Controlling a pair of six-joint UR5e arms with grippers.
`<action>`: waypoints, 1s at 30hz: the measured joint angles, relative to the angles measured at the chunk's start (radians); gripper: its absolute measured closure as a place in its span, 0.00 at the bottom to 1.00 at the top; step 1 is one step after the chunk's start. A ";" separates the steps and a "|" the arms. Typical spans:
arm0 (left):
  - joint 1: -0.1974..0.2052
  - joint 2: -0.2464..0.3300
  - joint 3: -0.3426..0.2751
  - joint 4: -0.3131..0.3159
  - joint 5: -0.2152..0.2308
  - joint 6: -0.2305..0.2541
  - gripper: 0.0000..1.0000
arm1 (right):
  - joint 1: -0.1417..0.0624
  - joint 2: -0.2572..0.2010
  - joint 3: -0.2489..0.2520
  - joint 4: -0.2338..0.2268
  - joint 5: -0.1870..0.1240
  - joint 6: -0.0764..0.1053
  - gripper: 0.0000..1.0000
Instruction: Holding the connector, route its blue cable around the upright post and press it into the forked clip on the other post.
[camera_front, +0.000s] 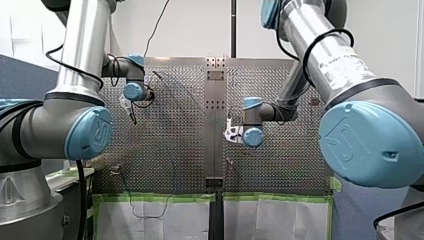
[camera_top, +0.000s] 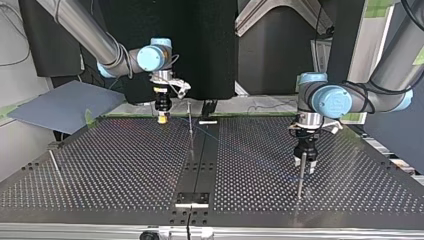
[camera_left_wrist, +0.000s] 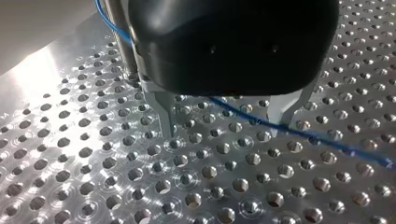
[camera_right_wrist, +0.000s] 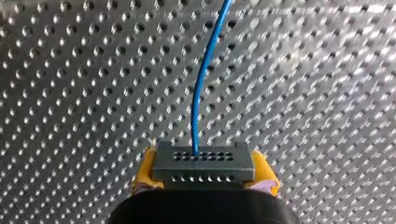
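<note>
In the right wrist view my right gripper (camera_right_wrist: 205, 181) is shut on a grey connector (camera_right_wrist: 203, 163), gripped between yellow pads (camera_right_wrist: 144, 173). A blue cable (camera_right_wrist: 201, 84) leaves the connector's face and runs away over the perforated table. My left gripper (camera_left_wrist: 225, 122), black with metal fingers (camera_left_wrist: 164, 114), hangs open just above the table. The blue cable (camera_left_wrist: 299, 134) crosses the gap between its fingers, close to one of them. The cable also bends round an upright post (camera_left_wrist: 117, 32) beside this gripper. In the top view that post (camera_top: 301, 175) stands right by my left gripper (camera_top: 305, 164), and my right gripper (camera_top: 161, 118) is at the far edge.
A second thin upright post (camera_top: 190, 122) stands near the table's middle strip (camera_top: 200, 165), beside my right gripper. Another upright post stands at the top view's left. Green tape (camera_front: 150, 198) marks the table's edge in the front view.
</note>
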 joint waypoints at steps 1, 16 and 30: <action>0.000 0.000 0.000 0.000 0.000 0.000 0.00 | -0.010 0.001 0.010 -0.010 -0.005 0.002 1.00; 0.000 0.000 0.000 0.000 -0.003 0.000 0.00 | -0.115 0.023 0.143 -0.143 -0.001 0.009 1.00; 0.000 0.000 0.000 0.000 -0.008 0.002 0.00 | -0.115 0.133 0.258 -0.258 0.002 0.007 1.00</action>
